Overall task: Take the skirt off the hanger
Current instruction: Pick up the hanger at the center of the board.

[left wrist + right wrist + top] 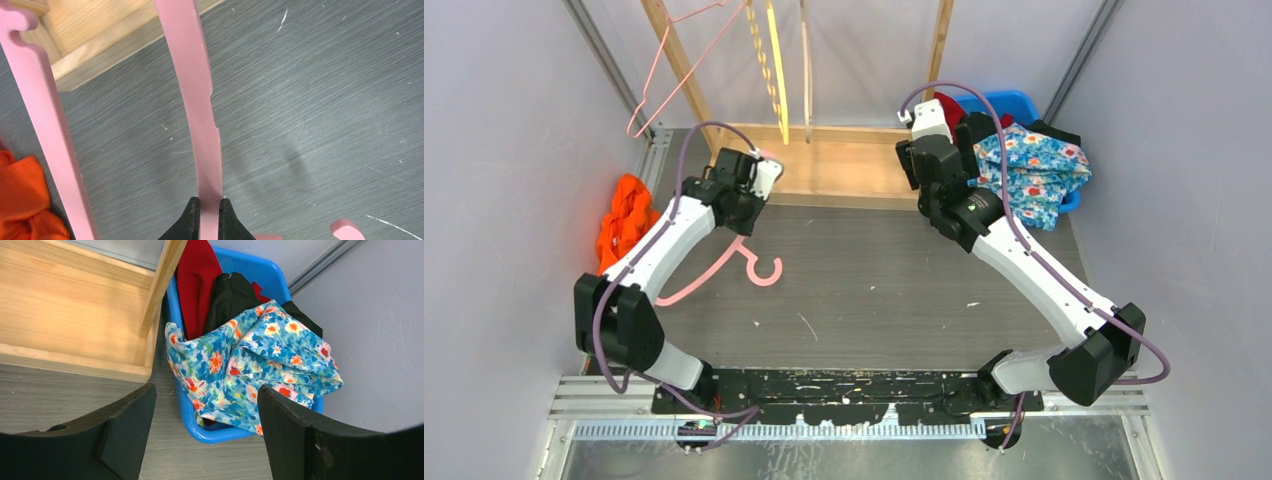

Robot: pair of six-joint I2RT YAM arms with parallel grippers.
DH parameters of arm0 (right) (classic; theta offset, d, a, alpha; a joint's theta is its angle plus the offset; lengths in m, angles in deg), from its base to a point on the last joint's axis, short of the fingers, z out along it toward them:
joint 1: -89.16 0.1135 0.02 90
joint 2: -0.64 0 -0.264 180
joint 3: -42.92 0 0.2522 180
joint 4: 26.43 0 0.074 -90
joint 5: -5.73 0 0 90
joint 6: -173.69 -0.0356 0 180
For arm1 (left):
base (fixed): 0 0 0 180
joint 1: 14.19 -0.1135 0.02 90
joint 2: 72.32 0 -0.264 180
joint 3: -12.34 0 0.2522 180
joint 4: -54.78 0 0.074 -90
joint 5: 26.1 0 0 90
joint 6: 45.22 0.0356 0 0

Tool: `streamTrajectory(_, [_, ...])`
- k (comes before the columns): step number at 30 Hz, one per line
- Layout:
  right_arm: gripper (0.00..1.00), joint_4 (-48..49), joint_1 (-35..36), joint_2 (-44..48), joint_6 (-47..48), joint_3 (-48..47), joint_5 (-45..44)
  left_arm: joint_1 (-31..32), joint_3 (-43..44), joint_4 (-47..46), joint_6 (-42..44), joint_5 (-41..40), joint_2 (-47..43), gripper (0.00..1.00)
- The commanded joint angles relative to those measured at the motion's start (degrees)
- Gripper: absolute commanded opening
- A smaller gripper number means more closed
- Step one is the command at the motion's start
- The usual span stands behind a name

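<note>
The floral blue skirt (pixel 1031 170) lies crumpled on top of the blue basket (pixel 1014 100) at the back right, off any hanger; it also shows in the right wrist view (pixel 260 360). My right gripper (pixel 921 165) is open and empty, just left of the basket, its jaws (pixel 205 395) standing wide apart before the basket rim (pixel 210 432). My left gripper (pixel 742 222) is shut on a bare pink plastic hanger (pixel 724 262) that is held up above the grey table. In the left wrist view the fingers (pixel 210 212) pinch one arm of the hanger (pixel 197 100).
An orange cloth (pixel 624 220) lies at the left wall and shows in the left wrist view (pixel 20 200). A wooden rack base (pixel 844 165) stands at the back, with a pink wire hanger (pixel 664 80) and a yellow one (pixel 774 60) above. Red and black clothes fill the basket (pixel 200 280).
</note>
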Motion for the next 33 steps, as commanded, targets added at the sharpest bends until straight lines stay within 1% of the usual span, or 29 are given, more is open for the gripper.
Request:
streamTrajectory(1, [0.78, 1.6, -0.2, 1.7, -0.9, -1.7, 0.9, -0.5, 5.9, 3.3, -2.0, 1.4, -7.8, 0.0])
streamTrajectory(5, [0.78, 0.8, 0.1, 1.6, -1.3, -1.4, 2.7, -0.5, 10.1, 7.3, -2.0, 3.5, -11.2, 0.0])
streamTrajectory(9, [0.75, -1.6, 0.6, 1.4, -3.1, -2.1, 10.0, -0.5, 11.3, 8.9, -2.2, 6.1, -13.9, 0.0])
streamTrajectory(12, [0.74, -2.6, 1.5, 1.0, -3.9, -2.3, 13.2, -0.5, 11.7, 9.9, -2.8, 7.7, -16.8, 0.0])
streamTrajectory(17, [0.73, -3.2, 2.0, 1.0, -4.1, -2.9, 12.7, -0.5, 10.8, 11.2, -2.1, 5.8, -21.2, 0.0])
streamTrajectory(20, [0.73, -2.6, 2.1, 2.1, -4.2, -3.7, 13.5, -0.5, 15.0, 12.4, -2.9, 7.0, -21.0, 0.0])
streamTrajectory(24, [0.69, -3.9, 2.3, 2.8, -5.6, -5.0, 19.8, -0.5, 21.6, 13.2, -3.5, 8.1, -19.8, 0.0])
streamTrajectory(27, [0.68, -3.7, 2.9, 3.6, -7.2, -5.1, 23.3, -0.5, 25.8, 12.8, -4.0, 8.7, -19.3, 0.0])
streamTrajectory(33, [0.68, -3.9, 6.3, 3.5, -4.4, -6.3, 22.6, -0.5, 33.0, 11.0, -5.4, 9.9, -17.9, 0.0])
